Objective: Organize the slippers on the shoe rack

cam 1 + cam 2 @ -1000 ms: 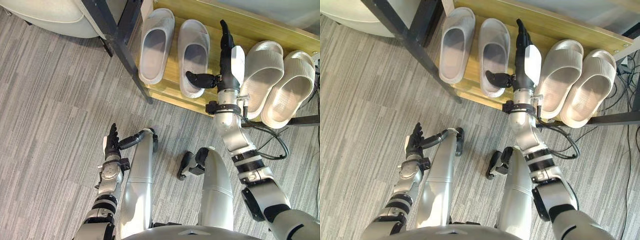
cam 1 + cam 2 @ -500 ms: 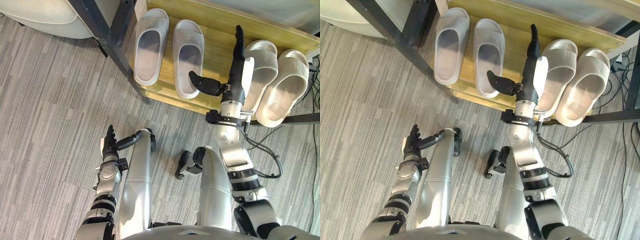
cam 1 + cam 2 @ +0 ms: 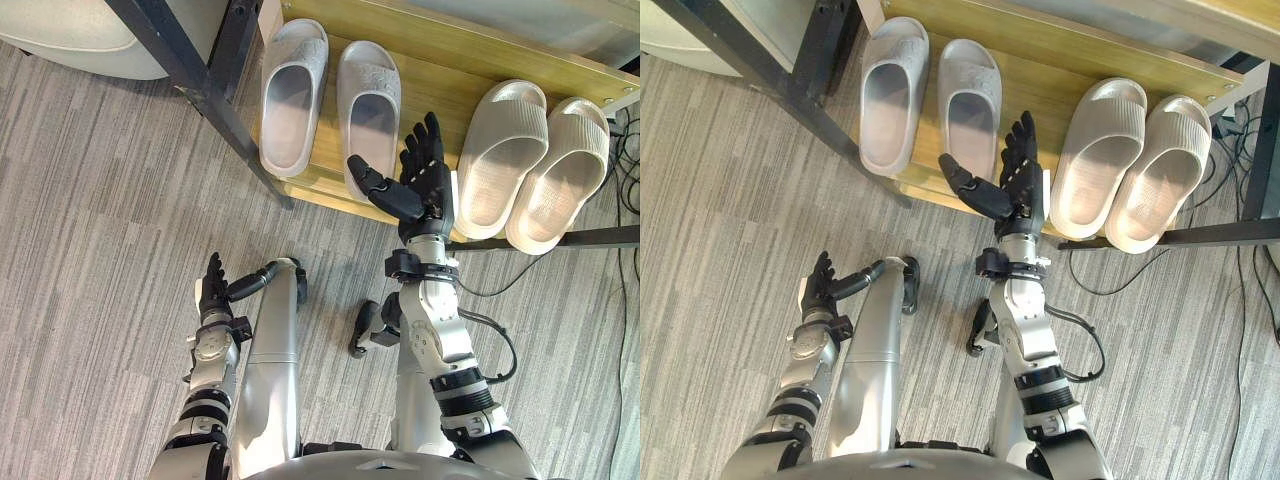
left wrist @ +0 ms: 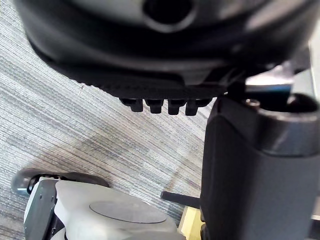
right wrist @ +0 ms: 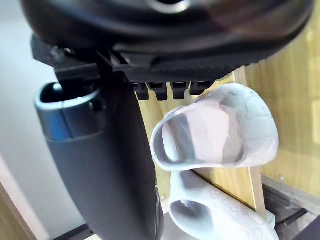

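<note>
Now the right hand [image 3: 425, 190] is raised with its palm turned up toward the head camera, fingers straight and spread, thumb angled out to the robot's left; it has hold of nothing. In the head views the hand shows over the front edge of the light wooden shelf board [image 3: 440, 80], before the bare gap between the two pairs of footwear. Its thumb shows across the heel of the nearer one of the pale grey moulded slippers [image 3: 370, 110], though contact there cannot be made out. In the right wrist view that grey pair [image 5: 220, 130] shows past the straight fingers, lying on the wood.

The grey pair lies side by side on the left part of the board, toes toward the back and heels at the front edge. The beige ribbed slippers [image 3: 500, 140] lie together on the right part, just beside each other, angled a little with toes back and to the right. A stretch of bare wood separates the pairs.

A black metal frame leg [image 3: 200, 90] slants down past the left end of the board.

The left hand [image 3: 212, 290] hangs low at the robot's left over the grey striped carpet [image 3: 100, 250], fingers straight, thumb out, empty.
</note>
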### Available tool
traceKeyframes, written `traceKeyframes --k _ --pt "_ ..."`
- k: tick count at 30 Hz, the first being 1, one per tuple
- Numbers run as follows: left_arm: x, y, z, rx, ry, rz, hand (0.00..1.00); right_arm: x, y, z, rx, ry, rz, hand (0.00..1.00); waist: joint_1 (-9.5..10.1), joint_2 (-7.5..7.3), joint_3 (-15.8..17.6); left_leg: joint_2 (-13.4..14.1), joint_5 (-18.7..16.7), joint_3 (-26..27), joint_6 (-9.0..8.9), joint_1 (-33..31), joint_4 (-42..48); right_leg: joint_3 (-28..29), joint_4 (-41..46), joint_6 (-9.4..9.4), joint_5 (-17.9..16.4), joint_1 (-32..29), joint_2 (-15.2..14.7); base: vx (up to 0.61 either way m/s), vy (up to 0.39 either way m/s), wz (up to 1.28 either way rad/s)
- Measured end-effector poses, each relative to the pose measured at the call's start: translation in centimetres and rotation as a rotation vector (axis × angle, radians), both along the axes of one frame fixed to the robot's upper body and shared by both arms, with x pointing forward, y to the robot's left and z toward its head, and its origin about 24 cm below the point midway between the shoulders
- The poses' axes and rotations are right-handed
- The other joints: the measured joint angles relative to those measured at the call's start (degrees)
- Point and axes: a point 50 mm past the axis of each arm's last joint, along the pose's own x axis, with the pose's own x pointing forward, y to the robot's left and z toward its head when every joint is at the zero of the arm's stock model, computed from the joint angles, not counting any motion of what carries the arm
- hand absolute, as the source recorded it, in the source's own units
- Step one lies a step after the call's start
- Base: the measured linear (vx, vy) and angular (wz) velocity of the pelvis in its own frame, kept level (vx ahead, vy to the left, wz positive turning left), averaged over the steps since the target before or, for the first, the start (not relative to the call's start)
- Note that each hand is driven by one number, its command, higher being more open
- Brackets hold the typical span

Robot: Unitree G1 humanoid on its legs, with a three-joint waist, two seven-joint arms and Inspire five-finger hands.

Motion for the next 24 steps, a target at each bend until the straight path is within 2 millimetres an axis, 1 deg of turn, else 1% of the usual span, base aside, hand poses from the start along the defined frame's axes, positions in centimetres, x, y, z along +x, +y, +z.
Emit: traceKeyframes --k 3,7,16,17,20,24 --pt "0.0 -0.1 -0.1 -0.003 0.003 -0.001 1.0 0.3 0.5 0.1 0.014 0.003 0.041 1.0 0.01 0.32 0.19 -0.15 -0.02 -0.14 -0.02 0.36 0.01 -0.26 -0.02 -0.02 -0.1 0.6 -0.16 -0.01 -0.015 0.03" --pt "0.0 -0.4 -0.2 -0.007 0.011 -0.005 1.0 0.6 1.3 0.2 0.008 -0.001 0.102 1.0 0.56 0.6 0.34 -0.41 -0.09 -0.17 -0.14 0.68 -0.17 -0.38 -0.02 -0.07 -0.24 0.92 -0.38 -0.01 -0.013 0.03" --pt "-0.1 -0.5 -0.3 0.003 0.02 -0.002 1.0 1.0 1.4 0.2 0.045 0.012 0.119 1.0 0.53 0.95 0.45 -0.42 0.23 -0.31 -0.5 1.34 -0.78 -0.58 -0.1 -0.13 -0.23 1.4 -0.39 -0.02 -0.027 0.01" --pt "-0.2 -0.5 -0.6 -0.001 0.037 -0.002 1.0 1.3 1.5 0.0 0.054 0.031 0.124 1.0 0.53 1.18 0.38 -0.42 0.22 -0.32 -0.54 2.24 -1.33 -0.68 -0.49 -0.13 -0.23 2.24 -0.37 -0.02 -0.047 0.01" --pt "-0.4 -0.6 -0.9 -0.006 0.053 0.0 1.0 1.3 1.4 -0.1 0.05 0.042 0.12 1.0 0.55 1.55 0.38 -0.43 0.45 -0.51 -0.66 2.96 -1.99 -0.99 -1.04 -0.16 -0.22 3.0 -0.34 -0.01 -0.051 0.03" --pt "-0.5 -0.7 -1.1 -0.01 0.069 0.002 1.0 1.1 1.3 -0.6 0.047 0.059 0.117 1.0 0.44 1.79 0.39 -0.36 0.74 -1.07 -0.88 3.76 -2.51 -1.55 -1.94 -0.29 -0.16 4.19 -0.03 0.01 -0.043 0.03"
